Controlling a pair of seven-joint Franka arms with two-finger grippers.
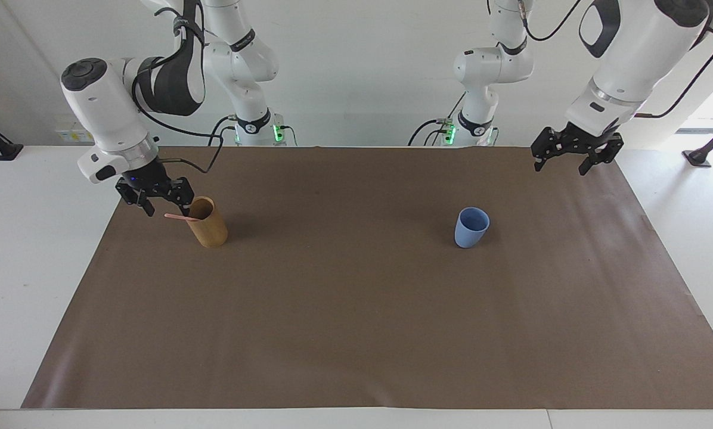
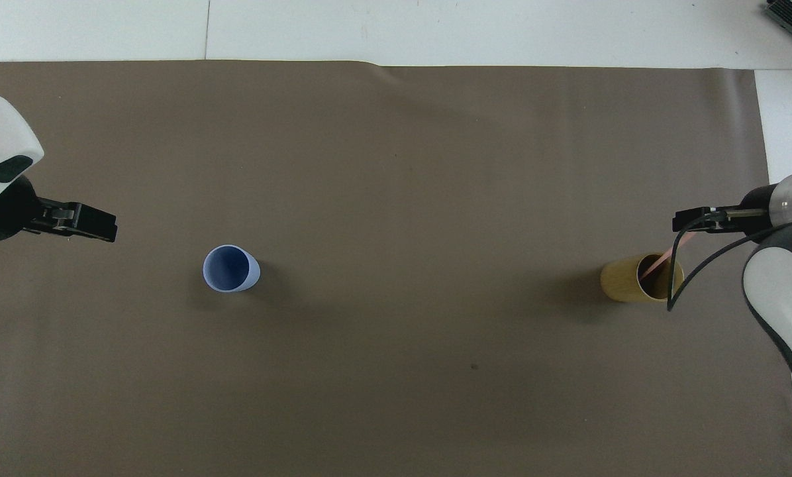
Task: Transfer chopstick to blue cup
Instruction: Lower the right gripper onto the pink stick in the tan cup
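One pale pink chopstick [image 1: 177,217] leans in a tan wooden cup [image 1: 210,224] at the right arm's end of the table, its upper end sticking out past the rim. It also shows in the overhead view [image 2: 659,260]. My right gripper [image 1: 167,208] is open, with a finger on each side of the stick's outer end; it shows edge-on in the overhead view [image 2: 695,220]. The blue cup [image 1: 471,227] stands upright and empty toward the left arm's end, as the overhead view [image 2: 229,268] shows. My left gripper [image 1: 559,168] is open and empty, raised over the mat out to the side of the blue cup.
A brown mat [image 1: 356,322] covers most of the white table. The wooden cup [image 2: 634,281] and the blue cup stand far apart on it, with only bare mat between them.
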